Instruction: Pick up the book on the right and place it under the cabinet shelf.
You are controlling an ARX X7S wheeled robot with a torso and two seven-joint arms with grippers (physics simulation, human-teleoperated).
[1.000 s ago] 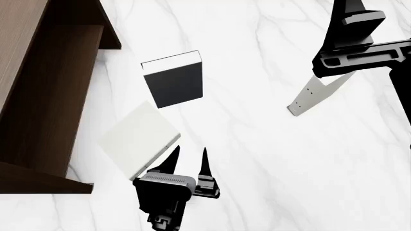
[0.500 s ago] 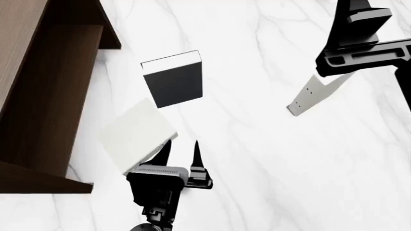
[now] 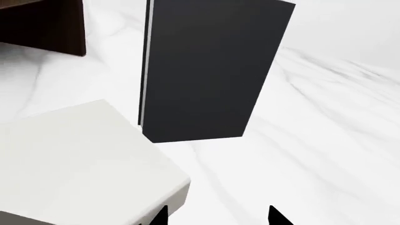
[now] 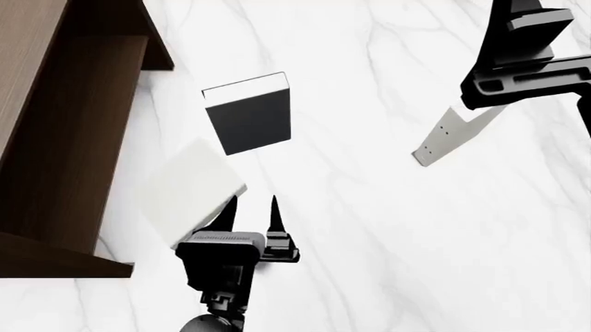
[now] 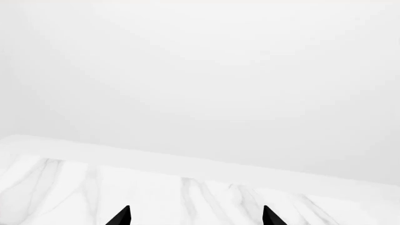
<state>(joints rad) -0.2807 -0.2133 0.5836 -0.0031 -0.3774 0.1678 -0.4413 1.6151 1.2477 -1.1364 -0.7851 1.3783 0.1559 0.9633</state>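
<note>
The left tool [image 4: 251, 209] reaches toward 12 o'clock, jaws parted and empty, tips just beside the pale book [image 4: 189, 190]. At 2 o'clock the right tool [image 4: 506, 88] hangs raised over the slim grey-white book [image 4: 450, 137]; its jaws are open and it does not grip that book.

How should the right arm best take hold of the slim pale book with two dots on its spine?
The book shows the head view only its narrow spine, so it seems to stand on edge. Probably best: the open right gripper comes from above and closes across the thin thickness, one finger on each cover, near the middle of the spine.
</note>
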